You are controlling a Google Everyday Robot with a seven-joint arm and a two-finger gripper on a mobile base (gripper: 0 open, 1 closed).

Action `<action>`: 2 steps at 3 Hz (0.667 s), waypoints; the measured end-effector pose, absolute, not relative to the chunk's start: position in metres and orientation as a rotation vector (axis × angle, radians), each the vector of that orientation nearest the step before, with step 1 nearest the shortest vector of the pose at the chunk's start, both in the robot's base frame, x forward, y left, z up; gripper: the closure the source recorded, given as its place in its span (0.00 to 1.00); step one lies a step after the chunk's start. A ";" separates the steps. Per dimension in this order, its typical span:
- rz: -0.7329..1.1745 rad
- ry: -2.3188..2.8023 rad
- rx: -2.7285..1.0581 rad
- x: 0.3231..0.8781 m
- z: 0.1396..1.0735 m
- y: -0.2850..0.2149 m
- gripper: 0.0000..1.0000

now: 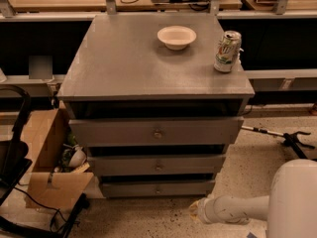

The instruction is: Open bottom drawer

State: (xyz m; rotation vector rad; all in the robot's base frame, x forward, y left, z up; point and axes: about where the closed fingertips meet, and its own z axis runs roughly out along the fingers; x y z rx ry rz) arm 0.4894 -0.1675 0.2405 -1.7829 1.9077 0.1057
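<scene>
Currently, the bottom drawer [133,188] sits lowest in the grey cabinet [124,58], just above the floor, with a small round knob [158,188] at the centre of its front. The gripper [197,210] hangs low over the floor, below and to the right of that drawer front, near it but apart. Its grip state cannot be told. On the cabinet top stand a white bowl [176,36] and a green-and-white can [227,51]; the can's lettering is unreadable.
</scene>
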 end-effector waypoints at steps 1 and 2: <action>0.015 1.892 -1.758 0.529 0.235 -0.183 1.00; -0.005 1.887 -1.746 0.541 0.237 -0.185 0.86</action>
